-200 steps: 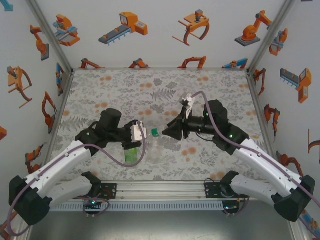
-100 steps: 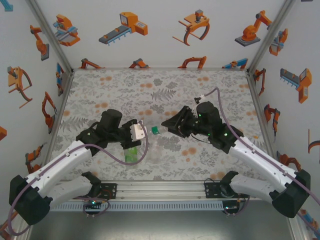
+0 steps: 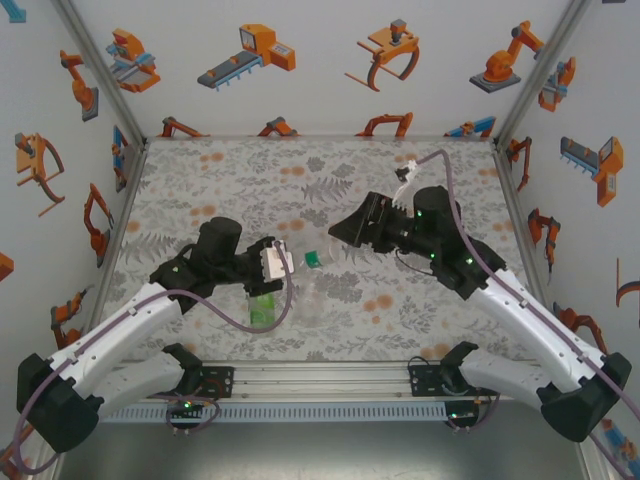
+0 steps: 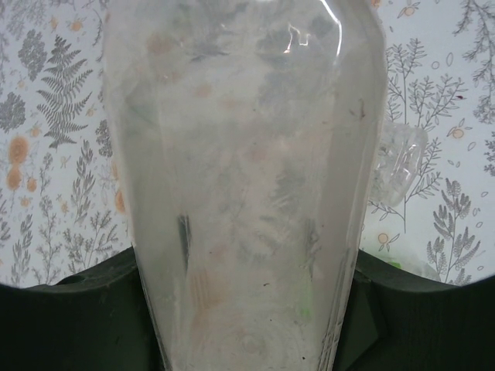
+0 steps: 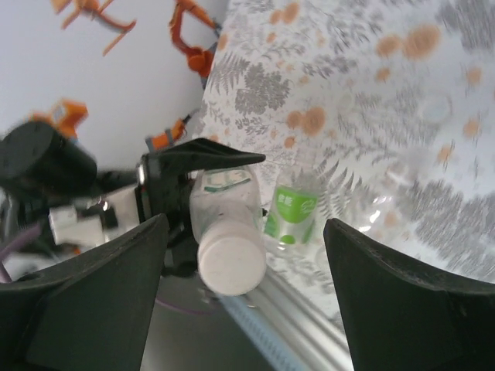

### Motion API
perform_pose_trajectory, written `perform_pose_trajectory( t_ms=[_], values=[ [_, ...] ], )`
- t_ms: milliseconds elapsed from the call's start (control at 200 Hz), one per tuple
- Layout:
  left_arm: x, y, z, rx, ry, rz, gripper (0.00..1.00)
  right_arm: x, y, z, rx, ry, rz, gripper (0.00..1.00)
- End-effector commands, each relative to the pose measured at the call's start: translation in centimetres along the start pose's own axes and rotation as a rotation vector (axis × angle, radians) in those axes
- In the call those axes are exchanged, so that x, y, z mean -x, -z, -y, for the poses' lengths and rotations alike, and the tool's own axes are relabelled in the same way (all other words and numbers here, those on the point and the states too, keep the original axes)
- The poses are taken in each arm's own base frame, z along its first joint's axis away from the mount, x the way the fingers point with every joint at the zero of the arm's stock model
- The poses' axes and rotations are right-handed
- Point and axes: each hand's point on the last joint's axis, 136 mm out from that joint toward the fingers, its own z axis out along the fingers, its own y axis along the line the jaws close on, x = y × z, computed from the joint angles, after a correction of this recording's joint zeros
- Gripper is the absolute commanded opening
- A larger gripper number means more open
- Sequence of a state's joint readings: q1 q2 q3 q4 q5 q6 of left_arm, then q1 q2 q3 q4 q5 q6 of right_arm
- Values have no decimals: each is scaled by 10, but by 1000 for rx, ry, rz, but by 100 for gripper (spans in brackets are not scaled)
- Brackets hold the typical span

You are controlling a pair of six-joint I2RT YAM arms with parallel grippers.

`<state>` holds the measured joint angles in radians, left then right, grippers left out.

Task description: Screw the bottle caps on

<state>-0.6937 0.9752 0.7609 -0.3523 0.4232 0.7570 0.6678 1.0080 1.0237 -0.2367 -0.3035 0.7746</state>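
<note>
Your left claw (image 3: 288, 262) pinches the bottle (image 5: 223, 193); its white cap (image 5: 230, 263) faces your right claw (image 3: 340, 228), spread, near but apart.

The left gripper (image 3: 282, 264) holds the first bottle (image 3: 310, 261) level over the mat (image 3: 220, 170), neck pointing right. The right gripper (image 3: 340, 228) stands right of the neck and farther back, apart from it. Below, towards the front edge, a second bottle (image 3: 263, 308) rests on the mat, a third bottle (image 3: 308, 300) just right of it
</note>
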Motion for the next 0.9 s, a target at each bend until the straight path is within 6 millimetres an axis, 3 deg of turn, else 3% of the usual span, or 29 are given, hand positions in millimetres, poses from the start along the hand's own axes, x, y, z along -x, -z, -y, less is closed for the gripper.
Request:
perform_pose_trajectory(
  t_ms=[0, 130, 280, 421, 581, 751, 891],
  values=[
    [17, 4, 5, -46, -31, 64, 0, -3, 12, -43, 209, 501, -4, 73],
    [18, 4, 9, -65, -34, 74, 0, -33, 26, -68, 445, 850, -18, 73],
    [20, 4, 11, -78, -38, 84, 0, -56, 31, -70, 573, 1062, 4, 71],
    [20, 5, 12, -78, -40, 86, 0, -69, 25, -64, 618, 1064, -56, 68],
    [20, 4, 11, -79, -39, 83, 0, -70, 18, -56, 594, 1059, -48, 59],
    [19, 4, 11, -75, -39, 79, 0, -73, 15, -50, 570, 1051, -57, 46],
    [18, 3, 10, -71, -37, 76, 0, -71, 15, -51, 568, 1000, -57, 27]
  ],
)
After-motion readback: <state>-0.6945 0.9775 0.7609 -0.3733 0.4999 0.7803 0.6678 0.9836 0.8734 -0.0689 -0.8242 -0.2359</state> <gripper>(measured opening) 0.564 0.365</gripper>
